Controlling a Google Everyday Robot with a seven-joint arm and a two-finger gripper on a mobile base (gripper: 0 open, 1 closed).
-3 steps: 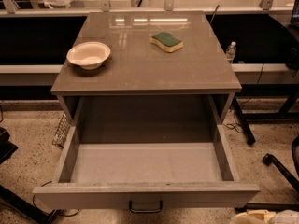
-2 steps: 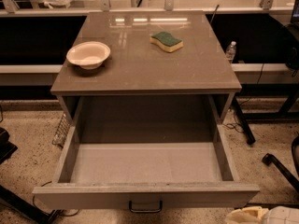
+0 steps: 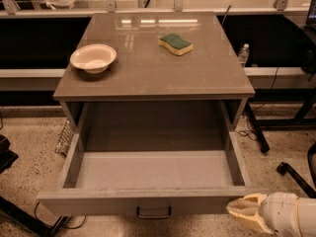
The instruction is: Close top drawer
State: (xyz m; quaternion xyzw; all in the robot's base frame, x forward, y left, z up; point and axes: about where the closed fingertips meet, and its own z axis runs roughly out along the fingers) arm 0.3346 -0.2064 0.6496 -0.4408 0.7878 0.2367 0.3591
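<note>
The top drawer of the grey-brown cabinet is pulled far out toward me. Its plain grey inside holds nothing. Its flat front panel runs along the bottom of the view, with a small dark loop handle at its centre. My gripper, with cream-coloured fingers on a white wrist, is at the bottom right, right at the right end of the drawer's front panel. Whether it touches the panel does not show.
On the cabinet top sit a cream bowl at the left and a green and yellow sponge at the back. A water bottle stands behind on the right. Dark chair legs lie on the speckled floor at right.
My gripper has come further into view from the bottom right corner, moving up and left toward the drawer's front panel. The drawer has moved in slightly.
</note>
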